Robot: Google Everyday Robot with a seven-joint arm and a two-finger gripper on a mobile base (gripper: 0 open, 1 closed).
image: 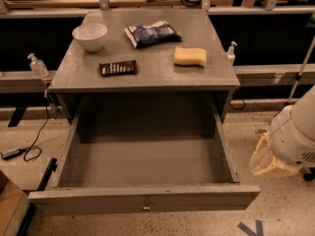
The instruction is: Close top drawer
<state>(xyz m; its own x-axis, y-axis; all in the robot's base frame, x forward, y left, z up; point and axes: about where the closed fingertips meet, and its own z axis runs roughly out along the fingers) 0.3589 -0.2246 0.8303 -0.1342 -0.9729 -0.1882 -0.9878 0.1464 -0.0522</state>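
Note:
The top drawer (142,154) of the grey wood cabinet stands pulled far out, and its inside is bare. Its long flat front panel (88,199) lies along the bottom of the camera view. A small metal knob (146,205) sits at the panel's centre. A white rounded part of my arm (297,134) shows at the right edge, beside the drawer's right side and apart from it. My gripper is in view, and its fingers show.
The cabinet top (147,73) holds a white bowl (89,35), a dark blue snack bag (151,33), a yellow sponge (190,56) and a dark flat pack (118,68). Sanitiser bottles (37,65) stand on rails either side. A cable (34,141) lies on the floor left; my gripper's beige fingers are at the right.

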